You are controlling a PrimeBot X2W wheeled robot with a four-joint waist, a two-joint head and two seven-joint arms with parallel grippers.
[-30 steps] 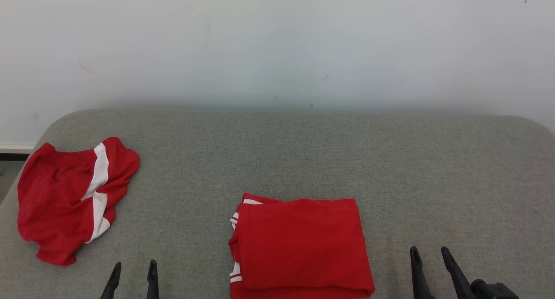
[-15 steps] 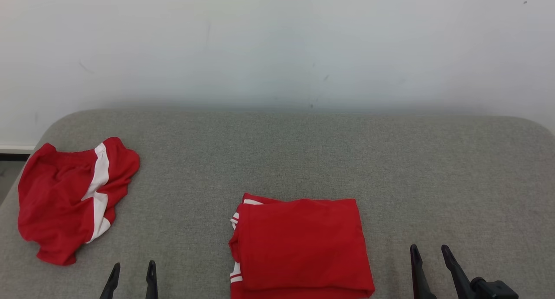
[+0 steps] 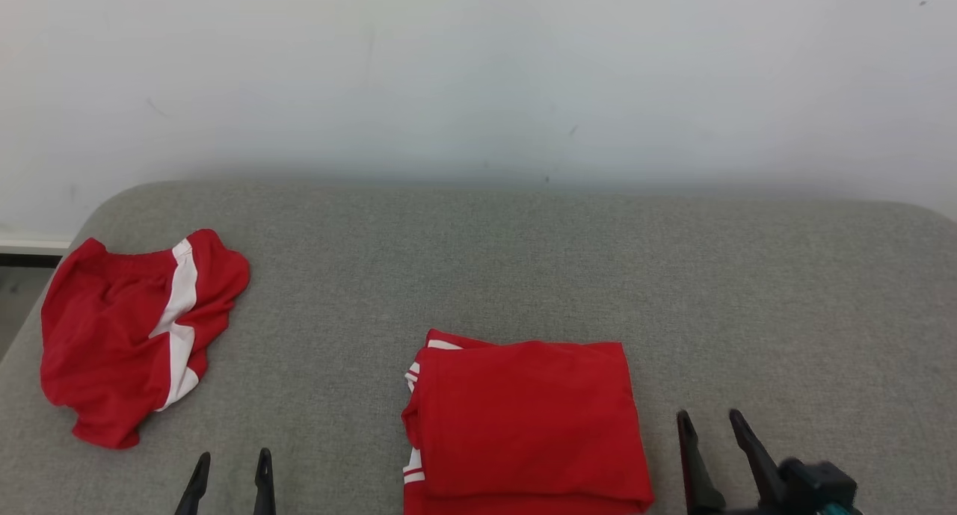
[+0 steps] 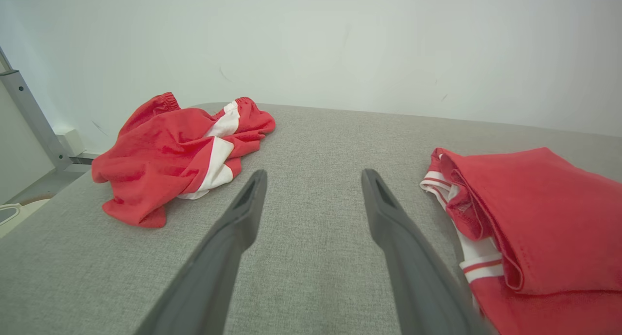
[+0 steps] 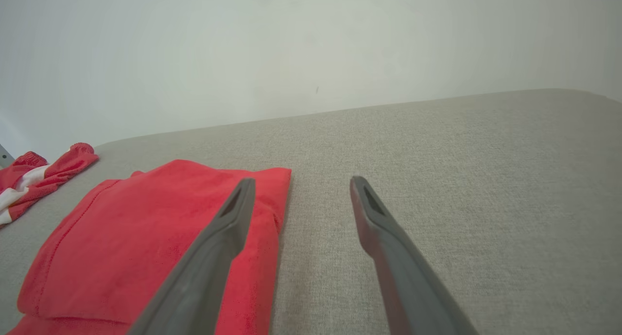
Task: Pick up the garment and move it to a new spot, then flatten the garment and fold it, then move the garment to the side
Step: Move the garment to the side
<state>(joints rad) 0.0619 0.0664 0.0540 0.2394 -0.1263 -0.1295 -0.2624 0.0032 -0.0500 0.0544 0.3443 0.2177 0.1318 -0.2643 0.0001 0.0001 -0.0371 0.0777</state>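
Note:
A red garment [image 3: 523, 418] with white trim lies folded into a neat rectangle at the front middle of the grey padded surface [image 3: 523, 261]. My right gripper [image 3: 709, 418] is open just to the right of it, fingers apart and empty. In the right wrist view that gripper [image 5: 302, 180] has its left finger over the folded garment's [image 5: 146, 247] right edge. My left gripper [image 3: 233, 459] is open and empty over bare fabric. In the left wrist view the left gripper [image 4: 313, 173] sits left of the folded garment [image 4: 534, 213].
A second red garment [image 3: 127, 335] with a white stripe lies crumpled near the surface's left edge, also seen as a rumpled heap [image 4: 180, 150]. A pale wall [image 3: 478, 74] stands behind. Bare grey fabric stretches to the right. A metal bar [image 4: 29, 116] stands beyond the left edge.
The whole picture has shifted slightly right, so the camera moved. My right gripper has come left, closer to the folded garment's right edge. Both garments lie as before.

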